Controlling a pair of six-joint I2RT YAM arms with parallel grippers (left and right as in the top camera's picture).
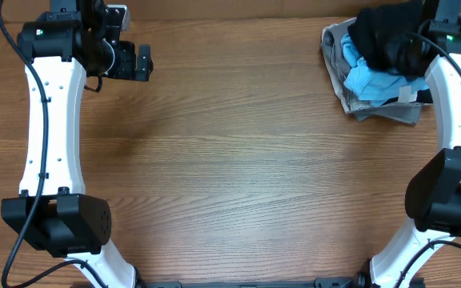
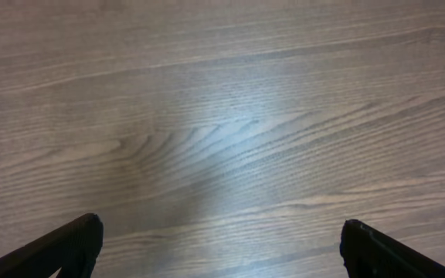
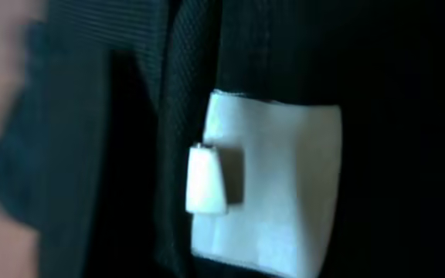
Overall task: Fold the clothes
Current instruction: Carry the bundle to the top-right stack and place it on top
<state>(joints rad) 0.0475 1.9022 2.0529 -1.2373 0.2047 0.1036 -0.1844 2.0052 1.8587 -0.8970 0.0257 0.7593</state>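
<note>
Right arm over corner pile, black shirt seemingly in grasp.

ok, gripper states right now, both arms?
Left gripper: open, holding nothing.
Right gripper: closed on the black shirt.

The brown wood-grain counter is lying bare across its middle and near edge, leaving a wide passage between the arms. The white left arm is running along the left edge. The left gripper is hanging at the far left, fingers spread wide over bare wood. A heap is blocking the far right corner: a plain black short-sleeved shirt on a light blue shirt and grey folded garments. The white right arm is reaching over it.
</note>
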